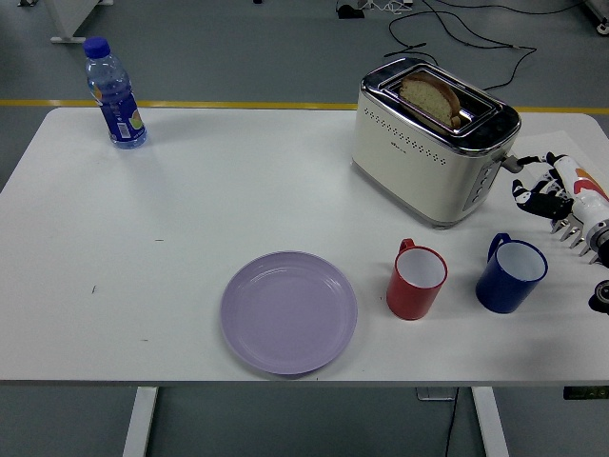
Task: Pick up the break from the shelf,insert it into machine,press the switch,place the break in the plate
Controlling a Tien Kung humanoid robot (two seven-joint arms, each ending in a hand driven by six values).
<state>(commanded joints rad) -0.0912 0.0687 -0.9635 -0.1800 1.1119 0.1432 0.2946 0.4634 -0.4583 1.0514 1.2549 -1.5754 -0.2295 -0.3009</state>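
The right hand (544, 188) hovers over the desk (190, 219) with fingers loosely curled, holding nothing. Just to its left stands the toaster (428, 143), the bread slice (430, 97) sitting in its slot. Farther left and nearer lies the purple plate (289, 311).

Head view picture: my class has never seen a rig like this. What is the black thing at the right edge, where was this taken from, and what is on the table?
The camera sits high on a humanoid robot and looks down over a white table. The black thing is the right robot hand, beside the lever end of the toaster; it holds nothing, and whether it touches the lever is too small to tell. The left arm is out of view. A bread slice stands in the toaster's slot. Also on the table: a purple plate, empty; a red mug; a blue mug; a water bottle at the far left.
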